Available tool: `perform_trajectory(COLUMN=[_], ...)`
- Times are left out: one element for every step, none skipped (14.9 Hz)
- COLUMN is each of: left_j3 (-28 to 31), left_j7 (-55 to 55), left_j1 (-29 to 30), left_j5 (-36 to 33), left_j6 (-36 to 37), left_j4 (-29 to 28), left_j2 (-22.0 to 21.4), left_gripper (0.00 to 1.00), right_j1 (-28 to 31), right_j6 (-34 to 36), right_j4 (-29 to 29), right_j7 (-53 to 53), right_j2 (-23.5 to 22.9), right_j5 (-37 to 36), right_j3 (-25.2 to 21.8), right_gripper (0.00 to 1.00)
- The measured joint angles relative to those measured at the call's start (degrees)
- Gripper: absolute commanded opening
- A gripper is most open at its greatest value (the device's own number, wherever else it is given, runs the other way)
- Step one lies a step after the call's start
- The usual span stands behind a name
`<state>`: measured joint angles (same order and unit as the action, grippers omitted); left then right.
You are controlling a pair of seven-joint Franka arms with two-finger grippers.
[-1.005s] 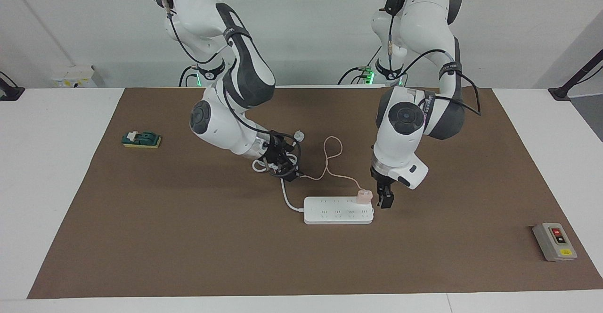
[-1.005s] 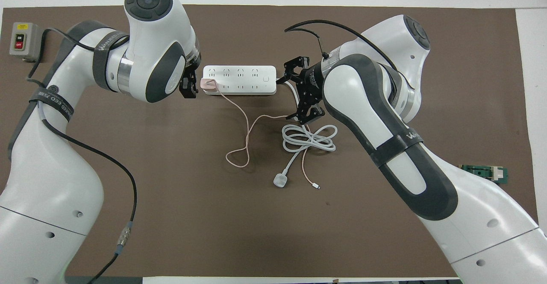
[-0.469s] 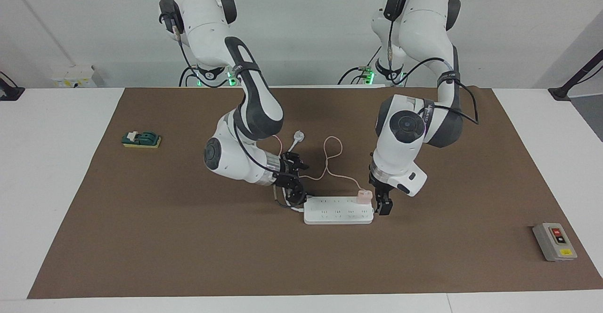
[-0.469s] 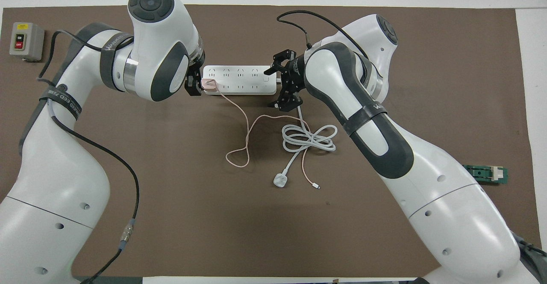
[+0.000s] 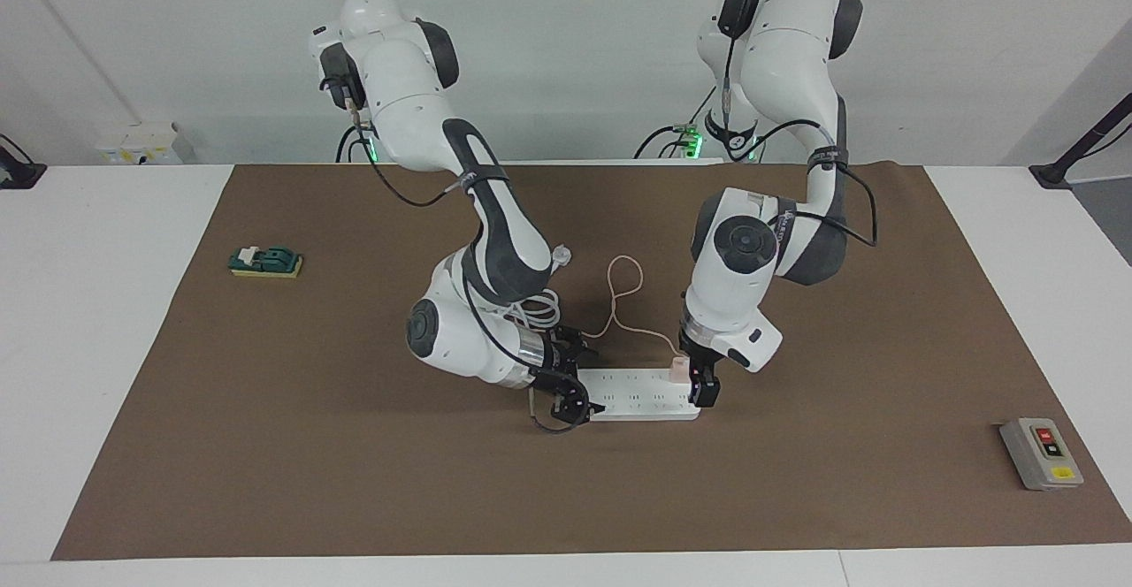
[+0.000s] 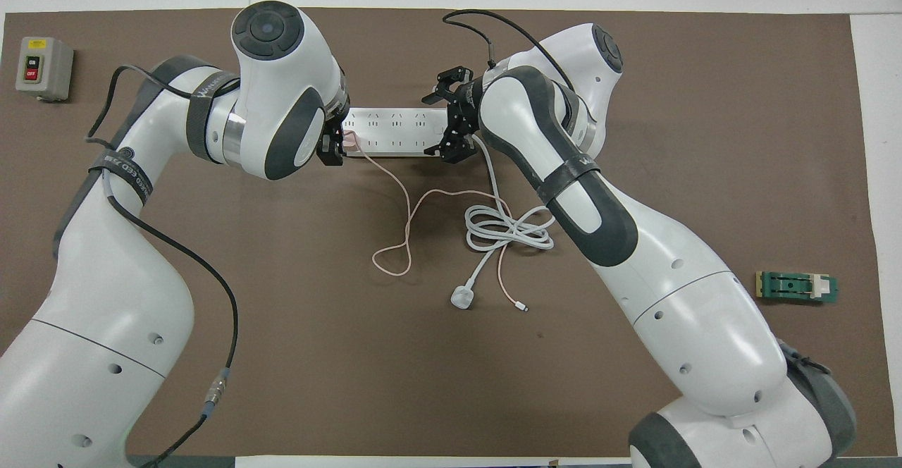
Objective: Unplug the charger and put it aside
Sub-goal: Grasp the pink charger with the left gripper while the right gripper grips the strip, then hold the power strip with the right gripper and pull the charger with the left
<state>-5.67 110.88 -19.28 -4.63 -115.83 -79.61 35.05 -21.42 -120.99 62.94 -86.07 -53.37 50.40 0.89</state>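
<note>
Closing in from both ends | right gripper (image 5: pixel 573 385) has dropped onto the power strip (image 5: pixel 641 393) at its corded end, fingers spread wide astride it, bracing | left gripper (image 5: pixel 699 382) has slid in onto the charger (image 5: pixel 678 368), still plugged at the strip's other end; grip cannot be told | pull looks imminent

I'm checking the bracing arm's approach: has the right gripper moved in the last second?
Yes. The right gripper has come away from the coiled white cord to straddle the power strip's cord end.
</note>
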Motion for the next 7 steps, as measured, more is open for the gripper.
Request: perform_trajectory(left_j3=[0.0, 0.0, 0.0, 0.0, 0.0, 0.0, 0.0], left_j7=[0.0, -0.1, -0.2, -0.3, -0.3, -0.4, -0.4], left_j1=[0.0, 0.0, 0.0, 0.0, 0.0, 0.0, 0.0], left_j5=[0.0, 0.0, 0.0, 0.0, 0.0, 0.0, 0.0], left_j6=[-0.1, -0.1, -0.1, -0.1, -0.1, -0.1, -0.2], left_j4=[-0.3, -0.6, -0.8, -1.0, -1.1, -1.1, -1.1], left_j2=[-0.1, -0.3, -0.4, -0.4, -0.4, -0.4, -0.4], left_gripper=[0.94, 0.91, 0.88, 0.83, 0.78, 0.73, 0.69], right_j1=[0.3, 0.7, 1.2, 1.5, 1.8, 1.9, 2.2], right_j6=[-0.8, -0.9, -0.9, -0.9, -0.8, -0.7, -0.4], right_j4=[-1.3, -2.2, -2.7, -3.0, -3.1, -3.1, -3.1], right_j7=[0.2, 0.9, 1.8, 2.4, 2.7, 3.0, 3.3], right_j2=[-1.0, -1.8, -2.2, -2.4, -2.6, -2.6, -2.8], right_j5=[0.3, 0.3, 0.3, 0.3, 0.6, 1.3, 1.7], right_j3=[0.9, 1.7, 2.2, 2.5, 2.5, 2.6, 2.6], right_gripper=[1.00, 1.00, 1.00, 1.00, 1.00, 1.00, 1.00])
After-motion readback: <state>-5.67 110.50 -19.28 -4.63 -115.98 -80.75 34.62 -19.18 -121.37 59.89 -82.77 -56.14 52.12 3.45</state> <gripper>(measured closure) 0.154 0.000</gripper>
